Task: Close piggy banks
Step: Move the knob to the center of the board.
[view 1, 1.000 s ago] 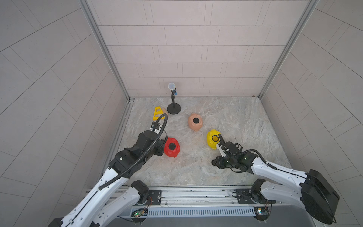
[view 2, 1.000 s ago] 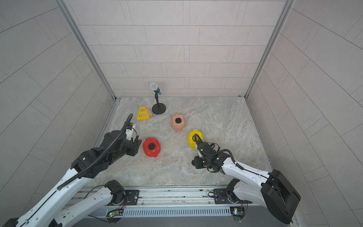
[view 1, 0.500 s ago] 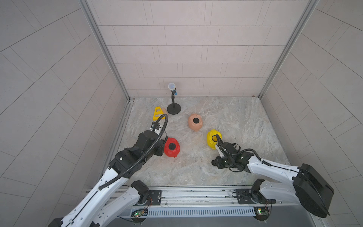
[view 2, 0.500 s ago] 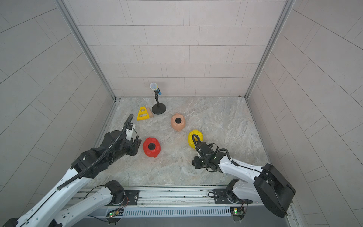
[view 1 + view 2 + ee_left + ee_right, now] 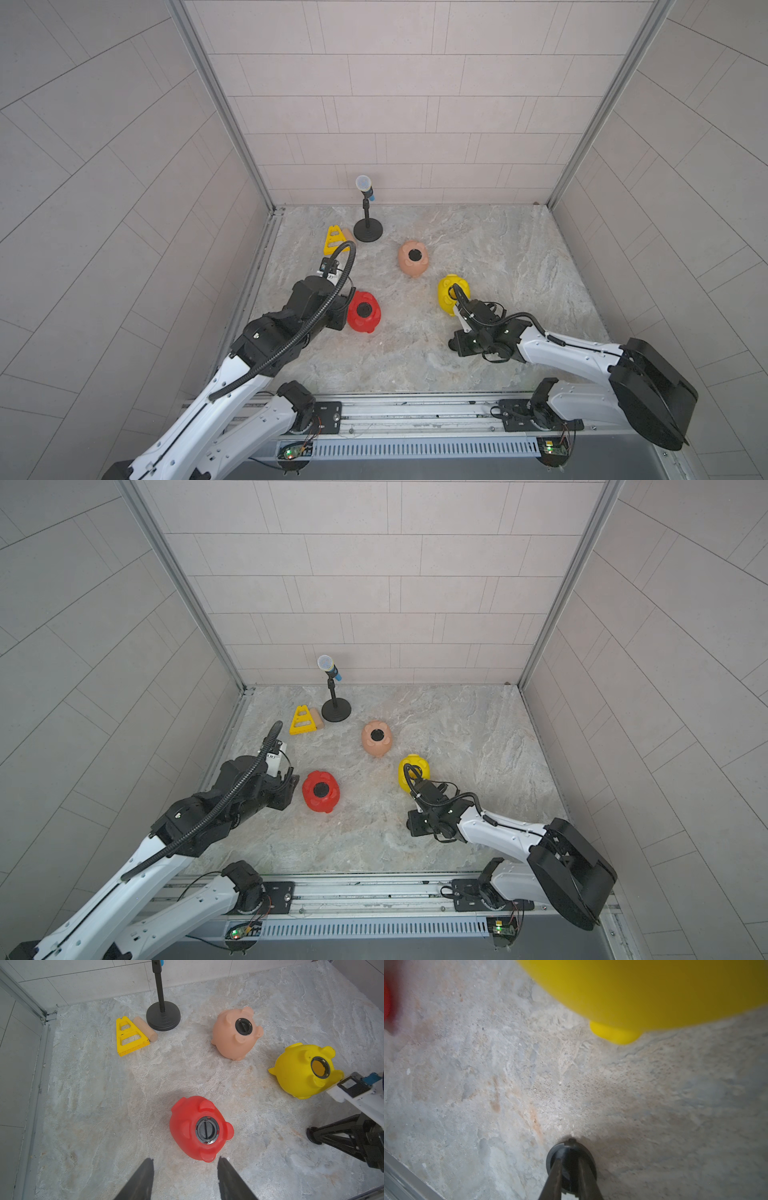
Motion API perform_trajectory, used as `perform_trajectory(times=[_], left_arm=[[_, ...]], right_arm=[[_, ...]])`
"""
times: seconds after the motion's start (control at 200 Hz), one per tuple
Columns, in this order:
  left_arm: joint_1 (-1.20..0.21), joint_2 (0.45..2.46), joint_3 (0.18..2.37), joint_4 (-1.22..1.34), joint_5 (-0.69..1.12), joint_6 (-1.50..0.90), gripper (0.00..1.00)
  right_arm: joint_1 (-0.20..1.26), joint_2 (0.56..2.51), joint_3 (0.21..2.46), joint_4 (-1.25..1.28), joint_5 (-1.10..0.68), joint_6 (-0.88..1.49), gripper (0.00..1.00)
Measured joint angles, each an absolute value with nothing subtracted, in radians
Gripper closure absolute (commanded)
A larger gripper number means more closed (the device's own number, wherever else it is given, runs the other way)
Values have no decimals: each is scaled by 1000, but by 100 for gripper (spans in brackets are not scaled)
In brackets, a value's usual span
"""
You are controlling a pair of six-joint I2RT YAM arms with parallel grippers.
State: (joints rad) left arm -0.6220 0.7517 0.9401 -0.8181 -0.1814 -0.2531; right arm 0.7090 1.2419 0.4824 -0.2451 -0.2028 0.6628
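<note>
Three lie belly-up on the counter. The red piggy bank at near left and the peach piggy bank at far centre are plugged. The yellow piggy bank, to the right, has an open hole. Just nearer, the right hand pinches a black plug narrowly. The left hand stands wide and empty beside the red one.

Glossy red pig with a dark grey plug; peach-pink pig with a black plug; yellow pig, yellow inside its dark-rimmed hole; loose black plug; yellow triangle; tan peg; black stand; floor mottled grey and beige; walls pale grey tiles
</note>
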Motion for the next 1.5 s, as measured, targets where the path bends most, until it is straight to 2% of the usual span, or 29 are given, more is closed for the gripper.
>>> perform_trajectory(times=[1.026, 1.496], left_arm=[[-622, 759, 940, -818, -185, -253, 45], [-622, 768, 940, -817, -185, -253, 45]], right_arm=[[714, 1228, 513, -379, -98, 665, 83], [715, 1215, 512, -422, -70, 659, 89]])
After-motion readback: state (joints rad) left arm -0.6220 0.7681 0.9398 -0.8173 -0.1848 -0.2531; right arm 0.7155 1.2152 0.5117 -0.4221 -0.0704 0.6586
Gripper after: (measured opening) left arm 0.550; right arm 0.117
